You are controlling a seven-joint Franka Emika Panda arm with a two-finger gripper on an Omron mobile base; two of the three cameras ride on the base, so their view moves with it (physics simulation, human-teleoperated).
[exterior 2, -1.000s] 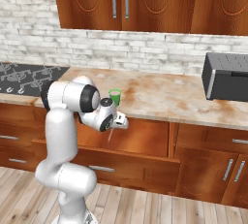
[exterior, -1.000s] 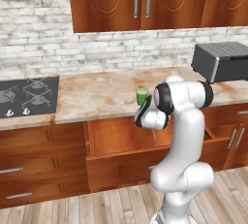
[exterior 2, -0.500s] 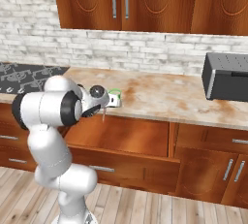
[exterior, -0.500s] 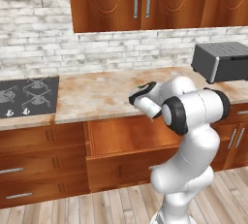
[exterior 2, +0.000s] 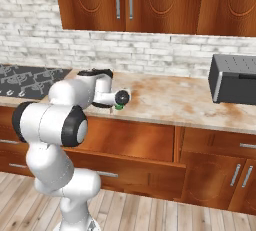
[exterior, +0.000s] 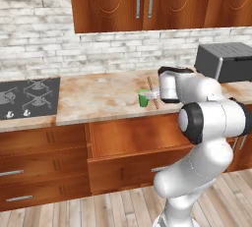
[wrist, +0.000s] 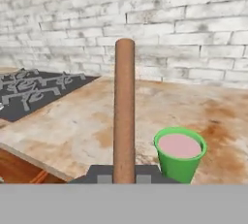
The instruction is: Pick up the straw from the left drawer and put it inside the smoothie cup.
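Observation:
The straw stands upright between my fingertips in the hand view, a brown stick rising from my gripper, which is shut on it. From the left base view the straw is slightly tilted, just right of the smoothie cup, with the gripper beside the cup above the counter. The green cup with its pink contents stands on the counter, lower right of the straw and apart from it. Only a sliver of the cup shows under the gripper. Below the counter the middle drawer is pulled open.
A black stove lies at the counter's left end. A grey toaster oven stands at the right. The brick wall runs behind the counter, with wooden cabinets above. Narrower drawers with bar handles lie lower left.
The arm has swung up from in front of the open drawer to counter height, carrying the straw to a spot beside the green cup.

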